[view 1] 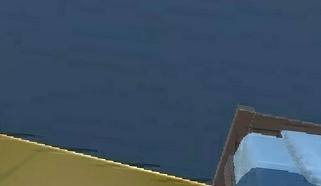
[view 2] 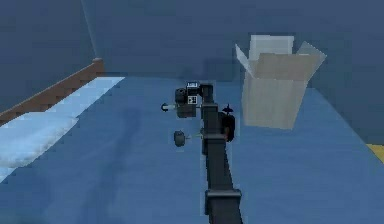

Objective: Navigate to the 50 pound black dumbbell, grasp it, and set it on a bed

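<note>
forward view: a dark blue wall (view 1: 152,60) is recorded across the far side, with a strip of yellow floor (view 1: 39,168) at the near left. a bed (view 1: 259,183) is noted at the right, with a brown wooden headboard (view 1: 236,140) at its left end, a blue cover, and a pale pillow (view 1: 317,159) lying on it toward the right edge.

arm side view: the blue bed surface is seen spread across the near and middle ground, with the headboard along the far left and the pillow at the near left. a cardboard box (view 2: 272,85) is recorded standing upright on the blue surface at the far right, its flaps raised; no writing can be read on its faces. the arm (view 2: 220,170) is seen as a dark bar rising from the near edge just right of the middle. two white squares (view 2: 192,93) with black marks are noted at its far end; the marks cannot be read as text. the pincer (view 2: 175,115) is seen just left of them, over the bed cover. a small dark blob (view 2: 180,137) with a grey stub is noted close beside the arm on its left; whether it is the dumbbell or a part of the pincer cannot be told. pincer state: cannot be told from the pictures, nor whether anything is held.
</note>
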Available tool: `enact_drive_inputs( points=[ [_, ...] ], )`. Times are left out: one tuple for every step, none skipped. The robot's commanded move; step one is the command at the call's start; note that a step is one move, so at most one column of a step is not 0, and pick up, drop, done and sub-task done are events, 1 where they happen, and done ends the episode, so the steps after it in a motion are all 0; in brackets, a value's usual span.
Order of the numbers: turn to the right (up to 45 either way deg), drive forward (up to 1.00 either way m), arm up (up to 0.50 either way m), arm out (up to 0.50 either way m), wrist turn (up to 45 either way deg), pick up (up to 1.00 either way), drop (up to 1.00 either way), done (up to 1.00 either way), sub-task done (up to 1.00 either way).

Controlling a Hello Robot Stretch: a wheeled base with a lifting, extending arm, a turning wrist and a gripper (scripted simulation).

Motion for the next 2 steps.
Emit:
enact_drive_inputs(
  points=[
    [0.0,0.0,0.1,0.0,0.0,0.0,0.0,0.0,0.0],
    [0.0,0.0,0.0,-0.08,0.0,0.0,0.0,0.0,0.0]
  ],
)
